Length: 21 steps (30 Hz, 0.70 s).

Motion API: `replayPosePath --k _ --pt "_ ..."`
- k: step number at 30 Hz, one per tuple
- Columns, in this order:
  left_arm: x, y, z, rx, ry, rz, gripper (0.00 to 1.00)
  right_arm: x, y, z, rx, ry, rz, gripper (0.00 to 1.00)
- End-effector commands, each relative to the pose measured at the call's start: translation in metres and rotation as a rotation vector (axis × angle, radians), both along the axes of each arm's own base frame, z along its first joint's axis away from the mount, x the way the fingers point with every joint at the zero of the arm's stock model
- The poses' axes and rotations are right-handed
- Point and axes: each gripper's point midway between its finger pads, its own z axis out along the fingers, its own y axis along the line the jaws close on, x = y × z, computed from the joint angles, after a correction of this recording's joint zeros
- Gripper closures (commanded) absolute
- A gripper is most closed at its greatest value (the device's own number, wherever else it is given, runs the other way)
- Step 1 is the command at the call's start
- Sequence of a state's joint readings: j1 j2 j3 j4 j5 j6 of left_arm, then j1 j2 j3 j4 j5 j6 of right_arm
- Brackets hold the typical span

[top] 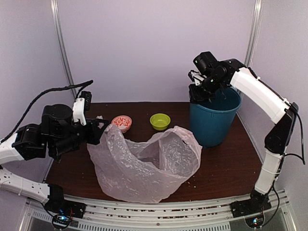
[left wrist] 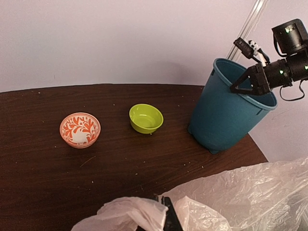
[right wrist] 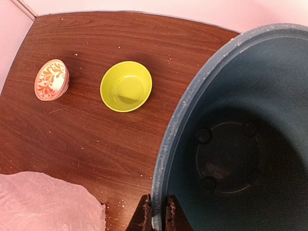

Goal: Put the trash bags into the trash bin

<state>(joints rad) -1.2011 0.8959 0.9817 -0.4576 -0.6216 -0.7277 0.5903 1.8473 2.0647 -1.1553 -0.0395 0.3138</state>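
The pale-pink trash bag lies spread and puffed up on the dark wooden table, mouth open toward the back. My left gripper is shut on the bag's left edge, with the plastic bunched around the black fingers. The teal-blue trash bin stands at the back right, tilted. My right gripper is shut on the bin's near-left rim, one finger outside and one inside. The bin's inside shows nothing in it. A corner of the bag shows in the right wrist view.
A lime-green bowl and an orange-and-white patterned bowl sit behind the bag, between the two arms. The table's right edge runs close beside the bin. Pale walls close in the back and sides.
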Motion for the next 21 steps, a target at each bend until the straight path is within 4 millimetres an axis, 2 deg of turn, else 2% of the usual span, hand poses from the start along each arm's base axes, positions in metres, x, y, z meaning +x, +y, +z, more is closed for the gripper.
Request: replayPosePath --k 1,4,13,17,21 --pt "0.006 0.006 0.011 -0.032 -0.024 0.050 1.00 -0.033 0.020 0.018 0.059 -0.004 0.093 0.94" --pt "0.010 0.007 0.014 -0.033 -0.035 0.075 1.00 -0.046 0.023 0.014 0.054 0.008 0.120 0.95" --pt "0.020 0.006 0.028 -0.041 -0.058 0.118 1.00 -0.075 0.041 0.022 0.162 0.035 0.178 0.96" --pt "0.022 0.007 0.034 -0.025 -0.070 0.120 1.00 -0.085 0.055 0.023 0.197 0.049 0.213 0.96" --pt "0.024 0.011 0.038 -0.017 -0.077 0.128 1.00 -0.094 0.078 0.029 0.250 0.045 0.252 0.96"
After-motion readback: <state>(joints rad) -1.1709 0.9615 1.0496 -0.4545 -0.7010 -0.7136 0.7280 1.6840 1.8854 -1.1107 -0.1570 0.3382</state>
